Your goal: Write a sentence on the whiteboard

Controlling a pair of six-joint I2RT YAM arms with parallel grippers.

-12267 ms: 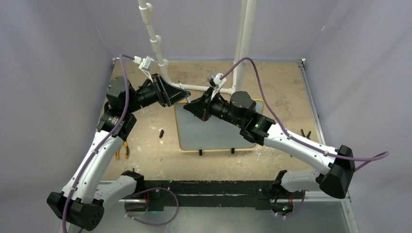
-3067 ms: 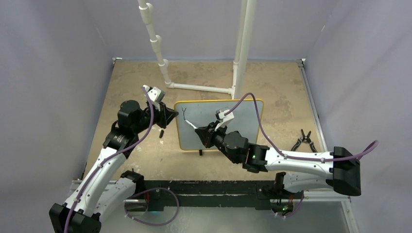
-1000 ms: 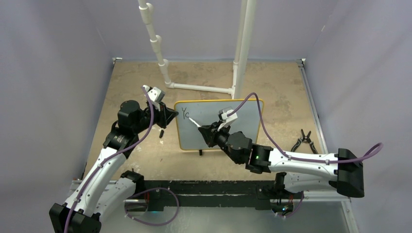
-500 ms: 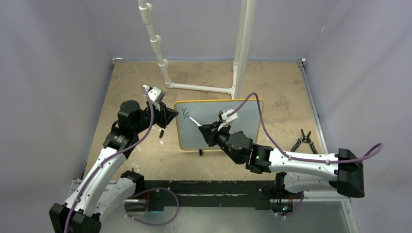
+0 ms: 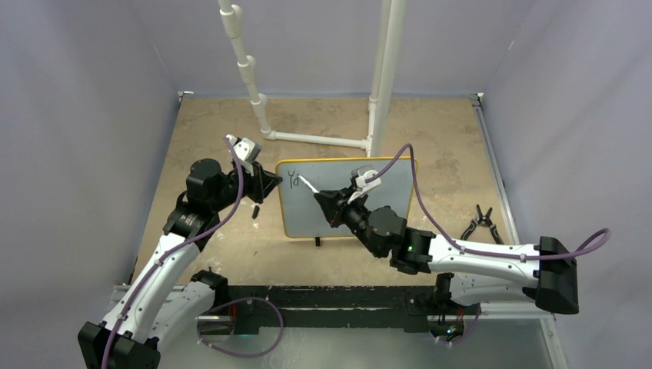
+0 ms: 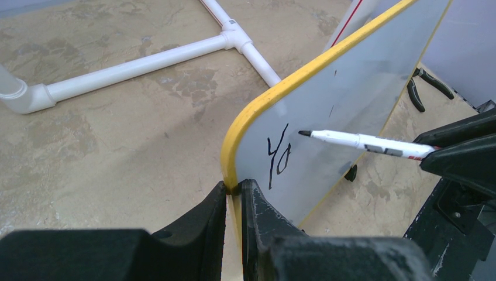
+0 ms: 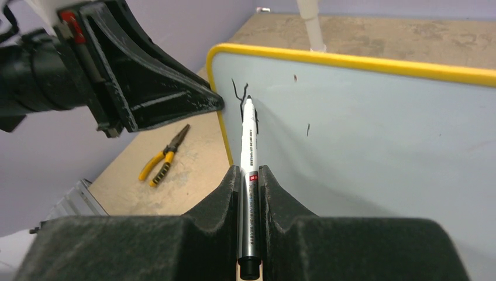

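**Mia:** Where is the whiteboard (image 5: pixel 307 219)?

**Ben:** It stands up on its edge in the middle of the table (image 5: pixel 446 138). The white pipe frame (image 5: pixel 307 140) is behind it, at 12 o'clock.

**Mia:** What is the left gripper (image 6: pixel 234 187) doing?

**Ben:** It is at the board's 9 o'clock side. Its 2 fingers are pinched almost all the way together on the yellow rim, with only the thin edge of the board between them.

**Mia:** And the right gripper (image 7: pixel 250 172)?

**Ben:** It comes in from the board's 5 o'clock. Its fingers are squeezed tight on a white marker (image 7: pixel 248 140). The marker pokes out toward the board's 10 o'clock corner.

**Mia:** Is there any writing?

**Ben:** Yes. The sentence (image 6: pixel 278 161) is just 2 black letters so far, "Yo", up in the 10 o'clock corner. The black tip of the marker sits right beside the "o". It is hard to tell if the tip touches the board.

**Mia:** What else is on the table?

**Ben:** Black pliers (image 5: pixel 480 223) lie at 3 o'clock from the board, well apart from it. Yellow pliers (image 7: pixel 164 155) lie off past its 9 o'clock side. A small black thing (image 5: pixel 254 210) lies near the board's 8 o'clock corner.
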